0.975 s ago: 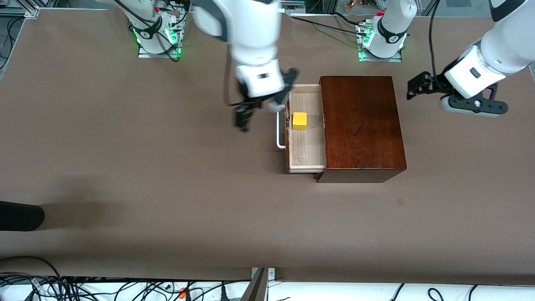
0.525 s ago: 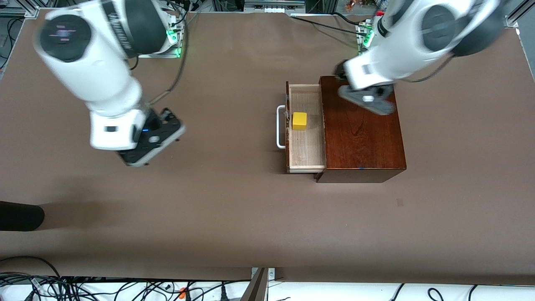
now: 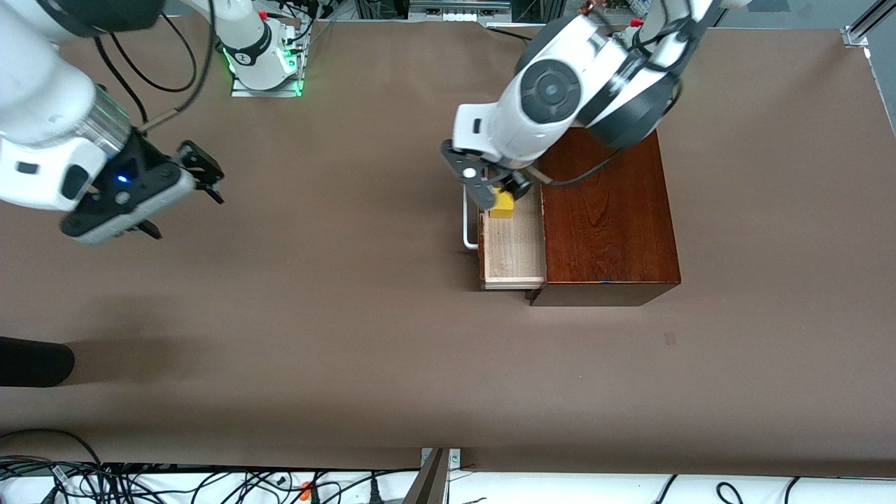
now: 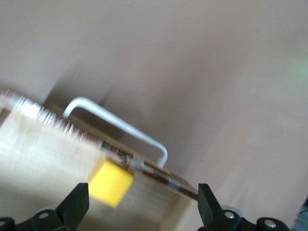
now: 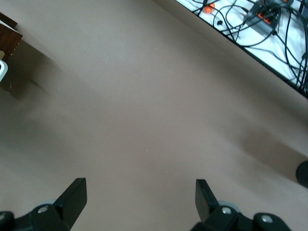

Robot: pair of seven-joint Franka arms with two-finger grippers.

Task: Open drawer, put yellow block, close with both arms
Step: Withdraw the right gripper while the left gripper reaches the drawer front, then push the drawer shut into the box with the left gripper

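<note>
The drawer (image 3: 514, 252) stands pulled out of the dark reddish-brown box (image 3: 605, 210), its white handle (image 3: 467, 224) toward the right arm's end of the table. In it lies the yellow block (image 3: 502, 205), close to the drawer's front. My left gripper (image 3: 500, 192) hangs high above the block, open. In the left wrist view the block (image 4: 109, 182) lies well below the fingers (image 4: 77, 204), not gripped, with the handle (image 4: 120, 126) past it. My right gripper (image 3: 185, 206) is open over bare table, well away from the drawer, nothing between its fingers (image 5: 74, 192).
The left arm's elbow crosses above the box's end nearest the bases. A dark object (image 3: 35, 360) lies at the table's edge at the right arm's end. Cables (image 3: 140, 483) run along the edge nearest the front camera.
The right arm has swung away from the drawer handle to its own end of the table. The left arm has come from beside the box to over the drawer. The block has not moved.
</note>
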